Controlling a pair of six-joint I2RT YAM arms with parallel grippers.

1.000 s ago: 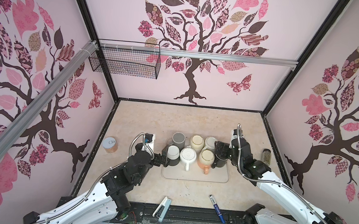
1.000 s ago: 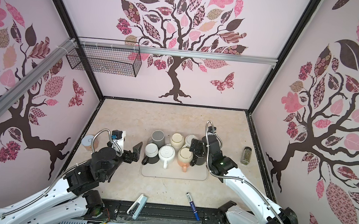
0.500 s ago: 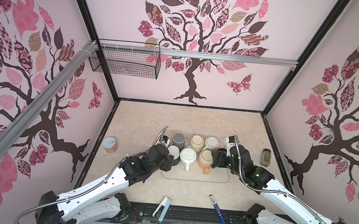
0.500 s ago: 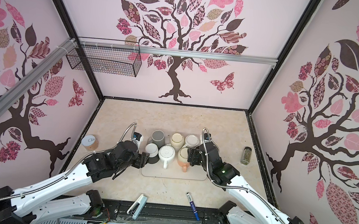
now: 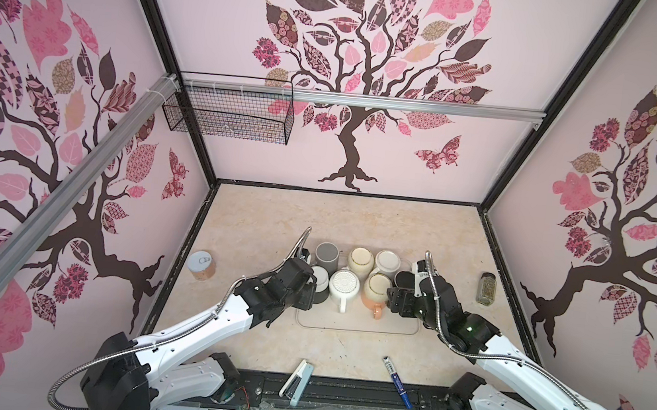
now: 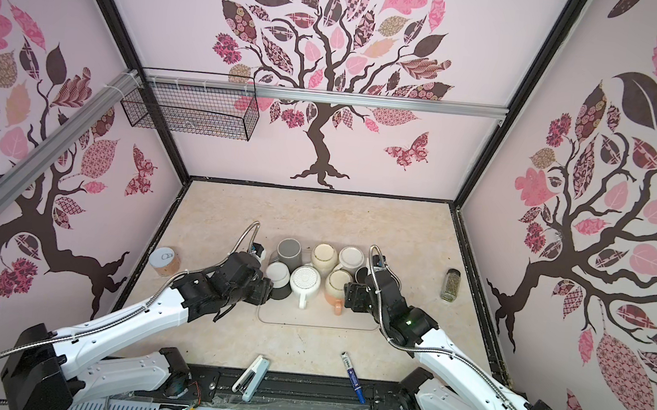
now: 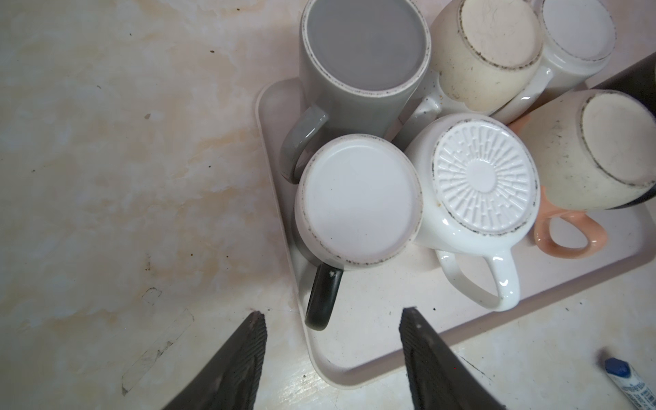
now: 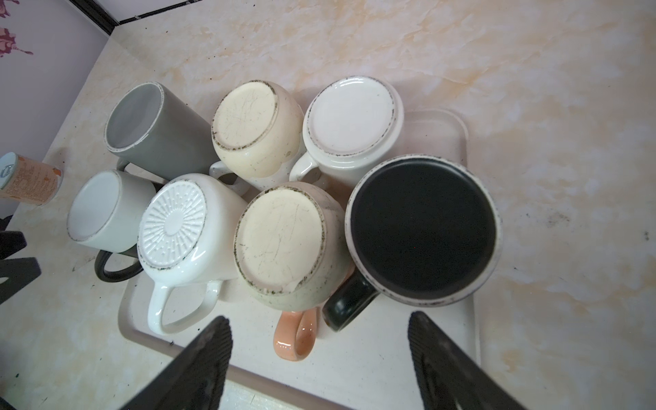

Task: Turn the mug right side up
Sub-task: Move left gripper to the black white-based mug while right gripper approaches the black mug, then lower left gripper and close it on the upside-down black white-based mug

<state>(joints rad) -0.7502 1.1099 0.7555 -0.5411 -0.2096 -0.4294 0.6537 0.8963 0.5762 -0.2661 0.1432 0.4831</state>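
**Status:** the turn has not begun. All seven pieces on the tray (image 7: 355, 371) stand base-up, packed together on its far half. The tray rests on the counter (image 7: 106, 142), and nothing is lifted.

**Left tool** (image 7: 334, 315): the fingers are apart and hold nothing. It sits just short of the black-handled mug (image 7: 358, 198), whose handle points toward it.

**Right tool** (image 8: 319, 317): the fingers are also apart and empty. It faces the black mug (image 8: 422, 227) and the peach-handled mug (image 8: 280, 238), whose handles lie side by side.

**Risks, as judged:**
- **Crowding:** The black-handled mug sits against the ribbed-base white mug (image 7: 484, 177) and close to the tall grey mug (image 7: 362, 46). A finger forced between them could shove or tip a neighbour.
- **Wrong pick:** The two handles before the right tool nearly touch, so closing there could catch both or the wrong one.
- **Slip:** The walls look glazed and rounded. A grip on the handle alone would let the mug swing during the turn and strike the tray.
- **Interference:** Both arms converge on one tray, so simultaneous lifts could bring them into contact.
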